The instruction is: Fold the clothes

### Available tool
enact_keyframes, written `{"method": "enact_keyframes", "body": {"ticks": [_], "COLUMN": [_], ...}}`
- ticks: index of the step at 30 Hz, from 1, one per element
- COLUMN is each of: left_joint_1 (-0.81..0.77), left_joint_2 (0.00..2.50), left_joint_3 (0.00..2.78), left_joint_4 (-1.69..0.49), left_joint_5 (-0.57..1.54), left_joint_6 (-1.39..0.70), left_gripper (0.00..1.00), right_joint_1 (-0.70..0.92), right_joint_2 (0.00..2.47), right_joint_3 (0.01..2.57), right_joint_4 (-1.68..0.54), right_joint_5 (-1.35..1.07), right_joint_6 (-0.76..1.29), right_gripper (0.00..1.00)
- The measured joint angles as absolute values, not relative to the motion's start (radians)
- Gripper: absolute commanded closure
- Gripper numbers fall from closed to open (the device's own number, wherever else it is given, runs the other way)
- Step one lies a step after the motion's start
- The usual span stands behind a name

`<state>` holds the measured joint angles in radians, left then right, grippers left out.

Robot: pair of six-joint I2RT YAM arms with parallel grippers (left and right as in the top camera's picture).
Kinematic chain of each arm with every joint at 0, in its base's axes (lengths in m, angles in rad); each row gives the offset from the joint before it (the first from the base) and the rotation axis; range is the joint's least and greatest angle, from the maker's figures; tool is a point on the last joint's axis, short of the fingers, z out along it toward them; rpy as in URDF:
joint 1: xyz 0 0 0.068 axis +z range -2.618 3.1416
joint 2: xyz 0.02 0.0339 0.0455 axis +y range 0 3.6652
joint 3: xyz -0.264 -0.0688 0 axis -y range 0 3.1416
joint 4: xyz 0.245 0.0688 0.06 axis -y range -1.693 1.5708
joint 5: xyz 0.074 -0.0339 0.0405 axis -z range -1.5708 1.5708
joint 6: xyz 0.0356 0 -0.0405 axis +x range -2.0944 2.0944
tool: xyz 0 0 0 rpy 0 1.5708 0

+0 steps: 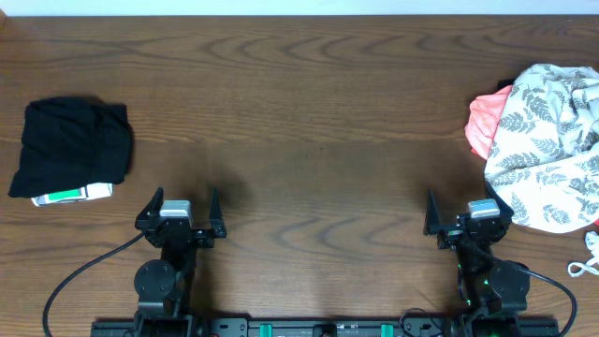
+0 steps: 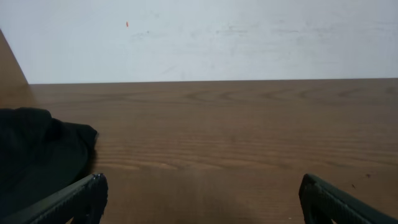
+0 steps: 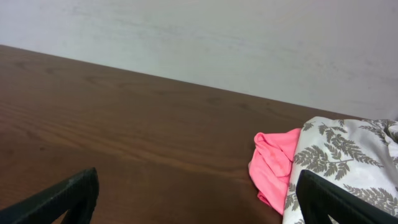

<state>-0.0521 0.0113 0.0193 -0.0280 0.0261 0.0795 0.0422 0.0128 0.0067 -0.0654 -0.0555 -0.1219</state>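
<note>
wht/grn item half under blk clothes

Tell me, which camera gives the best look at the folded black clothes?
The overhead view: the black clothes show whole, as a folded bundle. The left wrist view catches only one dark edge; the right wrist view misses them.

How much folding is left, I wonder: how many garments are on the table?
3. A folded black garment lies at the far left. A pink garment and a white leaf-print garment are piled together at the far right. That pile may hide more.
</note>
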Motion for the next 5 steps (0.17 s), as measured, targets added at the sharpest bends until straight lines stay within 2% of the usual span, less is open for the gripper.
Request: {"method": "enact_keyframes", "body": {"ticks": [5], "left_joint_1": [-0.052], "left_joint_2": [0.011], "left_joint_3": [0.019], "left_joint_4": [-0.028], "left_joint_5": [0.026], "left_joint_6": [0.080], "left_gripper": [0.02], "right_joint_1": [0.042], "right_joint_2": [0.013], "right_joint_3": [0.007], "right_joint_4": [-0.065], "right_joint_5": [-0.055], "right_joint_6": [-0.122], "right_gripper": [0.01]}}
